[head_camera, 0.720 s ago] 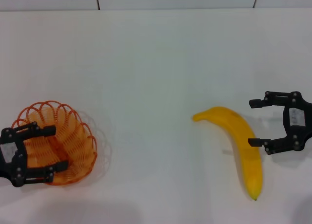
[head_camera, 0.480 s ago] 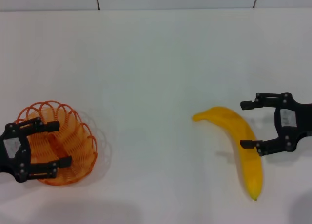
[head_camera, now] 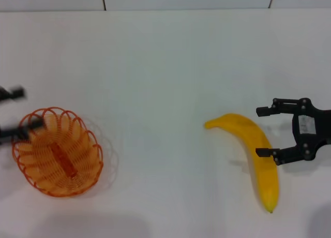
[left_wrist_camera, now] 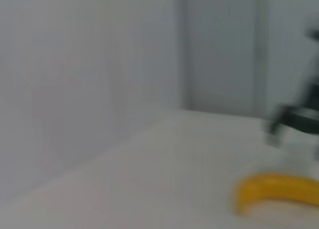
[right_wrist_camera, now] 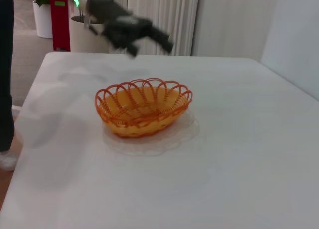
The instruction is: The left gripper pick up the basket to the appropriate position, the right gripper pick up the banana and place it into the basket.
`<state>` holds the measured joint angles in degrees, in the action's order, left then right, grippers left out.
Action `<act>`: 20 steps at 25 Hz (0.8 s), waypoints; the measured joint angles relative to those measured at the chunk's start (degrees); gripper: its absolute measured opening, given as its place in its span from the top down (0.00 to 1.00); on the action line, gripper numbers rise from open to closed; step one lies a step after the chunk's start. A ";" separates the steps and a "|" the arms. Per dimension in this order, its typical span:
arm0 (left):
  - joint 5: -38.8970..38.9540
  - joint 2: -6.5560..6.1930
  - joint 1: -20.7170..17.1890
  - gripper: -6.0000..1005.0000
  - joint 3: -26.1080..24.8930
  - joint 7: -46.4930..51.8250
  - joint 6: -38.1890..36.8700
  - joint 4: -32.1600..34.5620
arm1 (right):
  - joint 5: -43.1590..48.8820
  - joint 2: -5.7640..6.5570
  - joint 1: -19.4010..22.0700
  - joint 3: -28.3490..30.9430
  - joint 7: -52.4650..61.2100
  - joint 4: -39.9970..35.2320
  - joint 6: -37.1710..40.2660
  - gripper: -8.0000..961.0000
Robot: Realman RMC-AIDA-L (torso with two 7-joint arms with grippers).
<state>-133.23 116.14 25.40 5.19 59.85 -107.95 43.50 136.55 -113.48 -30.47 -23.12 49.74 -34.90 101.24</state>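
We log the banana (head_camera: 252, 155) flat on the white table (head_camera: 165, 67), toward the robot's right. Its long axis runs from a blunt end nearer table centre, curving back toward the robot to the dark tip at the near edge.

The right gripper (head_camera: 265, 132) sits just beside the banana's outer flank. Jaws stand wide, pointing inward across the fruit. One finger reaches past the upper curve; the other lies at or over the edge of the mid-body. We cannot tell whether it touches. The opening spans along the banana's length here, not across its narrow width. We judge this the point the coming grasp turns on: either the wrist turns, or the jaws bracket the curved part where the body bends across the gap.

The basket (head_camera: 58, 151) sits well apart, on the robot's left, upright on the table and empty. The left gripper (head_camera: 13, 111) is at the far left edge, beside the basket's outer rim and apparently clear of it. It is smeared, with two dark fingers set apart, so we read it as parted and holding nothing.

Nearer arm for the banana: right, plainly. The basket is not yet lifted.
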 joint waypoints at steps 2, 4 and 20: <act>1.64 -0.15 0.99 0.11 -1.24 9.83 0.35 5.80 | -0.12 0.03 -0.19 0.04 0.08 0.01 0.00 0.08; 1.59 -0.75 2.85 0.11 -1.38 21.13 1.26 10.83 | -0.18 0.03 -0.34 0.07 0.12 0.01 0.00 0.08; -23.33 -6.22 16.34 0.11 17.34 35.91 4.61 14.88 | -0.09 0.33 -1.39 -0.25 2.55 -0.20 0.01 0.08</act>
<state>-156.57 109.92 41.74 22.53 95.75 -103.34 58.38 136.46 -113.15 -31.86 -23.37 52.29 -35.10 101.25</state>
